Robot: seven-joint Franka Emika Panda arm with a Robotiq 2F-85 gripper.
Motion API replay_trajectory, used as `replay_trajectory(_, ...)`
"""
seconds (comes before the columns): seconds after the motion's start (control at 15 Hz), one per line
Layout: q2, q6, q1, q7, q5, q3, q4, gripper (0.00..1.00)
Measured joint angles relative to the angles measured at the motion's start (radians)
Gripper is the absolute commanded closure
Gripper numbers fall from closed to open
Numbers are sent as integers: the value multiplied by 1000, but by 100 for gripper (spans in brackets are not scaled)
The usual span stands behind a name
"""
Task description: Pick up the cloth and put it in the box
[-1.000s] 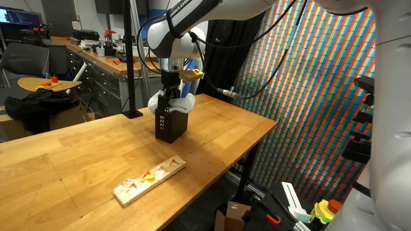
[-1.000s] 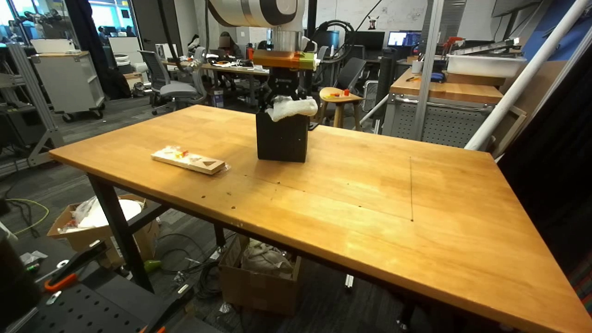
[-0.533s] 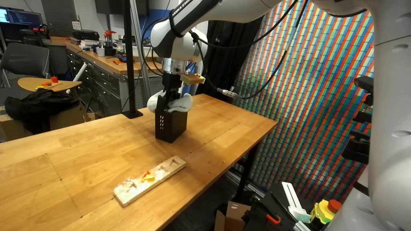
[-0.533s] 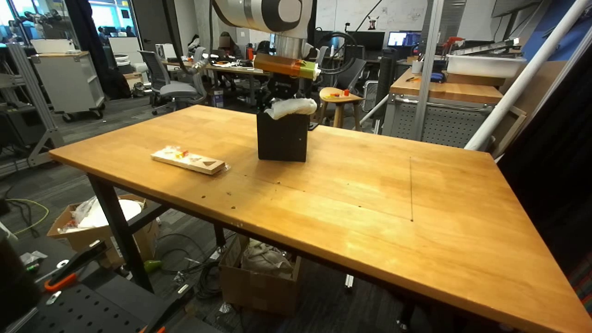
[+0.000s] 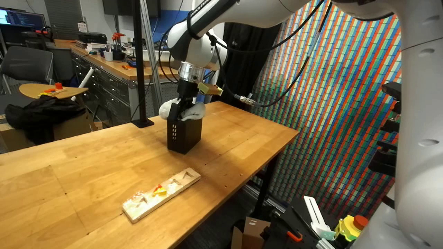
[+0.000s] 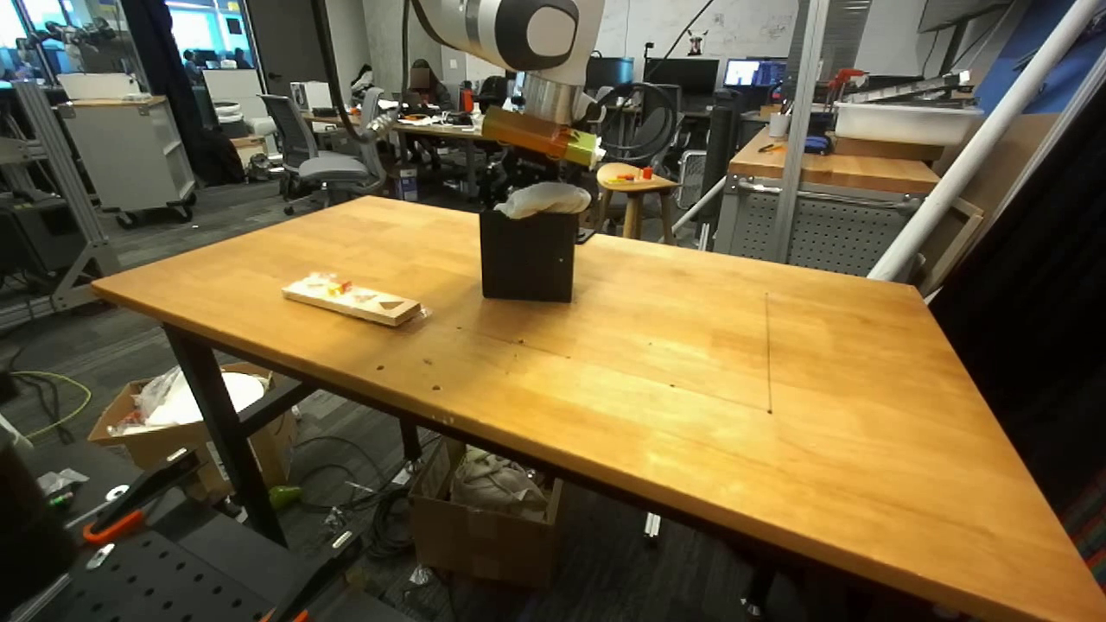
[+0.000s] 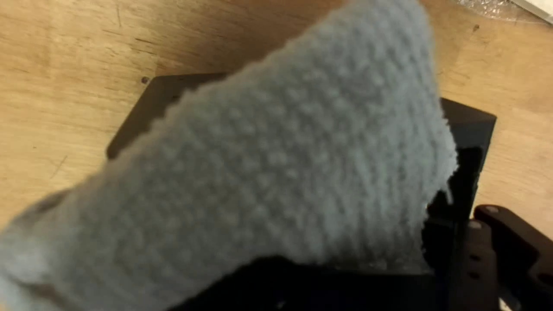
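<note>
Bulging in soft, rounded rolls on both sides of the dark end effector (image 5: pixel 175 111), the white cloth (image 5: pixel 194 111) sits at the mouth of the black box (image 5: pixel 185 136), just left of centre in an exterior view; how wide the end effector stands, and whether it has hold of the cloth, I cannot tell; the box is upright and straight-sided, with rows of small openings in its left face; the tabletop (image 5: pixel 104 166) beneath is golden wood in joined strips; below the middle of the frame lies a long, pale wooden board (image 5: pixel 152 201), bearing a small yellow and red piece (image 5: pixel 160 191) and crinkled clear film (image 5: pixel 137 196).

In an exterior view the cloth (image 6: pixel 544 199) forms a puffed fold along the top of the box, lapping a little over the edge of a flat, nearly square wall; how much of it lies inside is hidden; at bottom centre a cardboard carton (image 6: pixel 484 544) holds crumpled greyish fabric (image 6: pixel 497 484); at lower left a brown carton (image 6: pixel 155 447) holds clear plastic (image 6: pixel 155 406) and a smooth white object (image 6: pixel 246 390).

In the wrist view the cloth, nubbly and grey here, slants from lower left toward upper right, hiding most of the box; dark, rounded bars of the end effector stand at lower right.
</note>
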Motion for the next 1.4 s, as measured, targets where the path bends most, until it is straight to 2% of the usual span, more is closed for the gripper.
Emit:
replay_trajectory(0.07,2,-2,-6,-16,17,2,0,72)
replay_trajectory(0.13,3,-3,-9,-26,29,3,0,71)
replay_trajectory(0.6,-2,3,-12,-29,-1,-3,-2,19)
replay_trajectory(0.67,-7,3,-11,-29,-18,-5,-3,16)
replay_trajectory(1.07,-40,3,-6,-25,-108,-11,-12,17)
replay_trajectory(1.13,-48,3,-3,-23,-119,-11,-12,39)
replay_trajectory(1.27,-65,3,3,-19,-135,-11,-12,57)
replay_trajectory(1.4,-81,3,10,-15,-146,-11,-11,66)
